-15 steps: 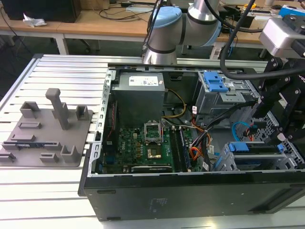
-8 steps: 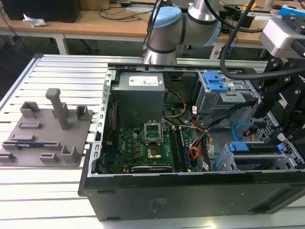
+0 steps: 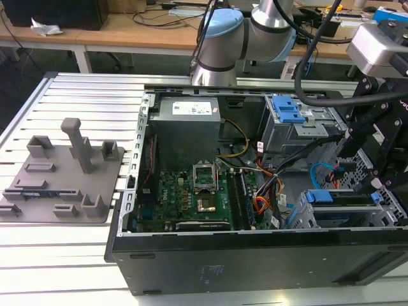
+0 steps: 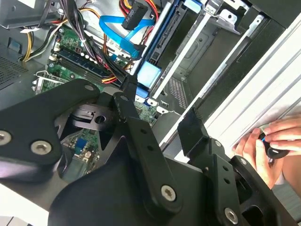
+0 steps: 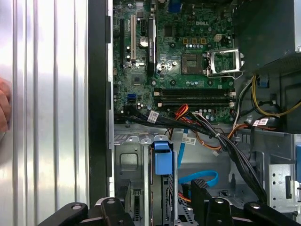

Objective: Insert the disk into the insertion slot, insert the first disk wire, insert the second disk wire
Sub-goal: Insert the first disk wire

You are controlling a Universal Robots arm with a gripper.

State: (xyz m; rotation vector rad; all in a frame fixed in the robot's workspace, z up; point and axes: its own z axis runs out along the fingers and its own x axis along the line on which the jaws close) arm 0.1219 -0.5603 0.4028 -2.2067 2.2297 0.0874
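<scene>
I see a motherboard [image 3: 185,197] in the open case [image 3: 255,255], a power supply [image 3: 188,121] beside it, and a grey fixture [image 3: 60,182] on the slotted table [image 3: 89,95] at the exterior view's left.

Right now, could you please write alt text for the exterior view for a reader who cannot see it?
The gripper hangs over the insertion slot, which holds the blue-framed disk, at the exterior view's right end of an open computer case. The case lies on a slatted metal table, a grey fixture beside it.

place: robotics lab | slotted aluminium table [image 3: 76,89] | wooden workbenches [image 3: 127,32] behind | opened computer case [image 3: 255,261] on table
</scene>
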